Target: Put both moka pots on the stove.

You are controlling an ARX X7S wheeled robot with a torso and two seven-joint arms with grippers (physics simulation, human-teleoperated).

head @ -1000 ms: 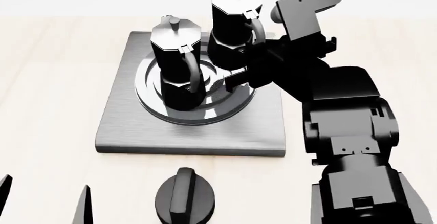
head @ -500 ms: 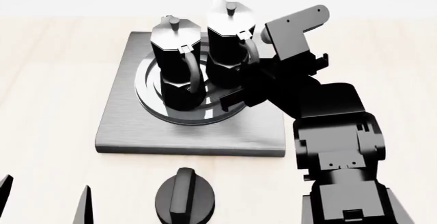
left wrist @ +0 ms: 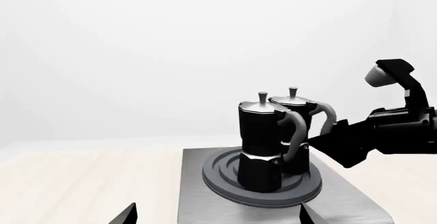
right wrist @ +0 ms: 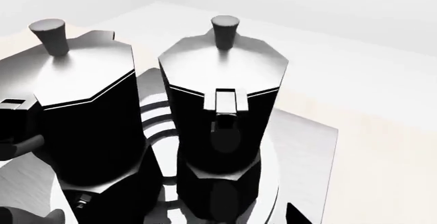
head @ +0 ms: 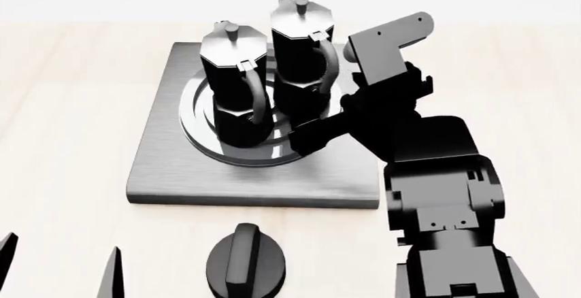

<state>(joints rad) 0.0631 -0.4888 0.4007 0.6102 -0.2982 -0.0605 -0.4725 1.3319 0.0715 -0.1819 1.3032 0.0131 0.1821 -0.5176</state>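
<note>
we look down on a pale wooden tabletop [head: 64,107] with the stove [head: 173,169], a flat square grey metal plate, lying in the middle. its raised round burner [head: 204,141] of concentric rings sits toward the far half of the plate.

two black moka pots with silver lids stand upright on the burner, side by side and nearly touching. the left moka pot [head: 234,84] is slightly nearer to us; the right moka pot [head: 300,60] stands a little farther back, close to the burner's right rim. both handles face toward us.

our right arm reaches in from the near right, crossing the stove's right edge. the right tool [head: 313,131] is at the base of the right moka pot, by its handle, but the arm hides its jaws, so we cannot tell whether it is open or gripping the pot.

the left tool [head: 59,271] shows only as two dark fingertips at the near left edge, set apart with nothing between them, well clear of the stove.

a short black ridged knob [head: 245,264] sits on the tabletop just in front of the stove's near edge.

bare tabletop lies to the left of the stove and beyond its far edge. bare plate shows along the stove's near side and left side.

no brand, label or writing can be read on anything.
</note>
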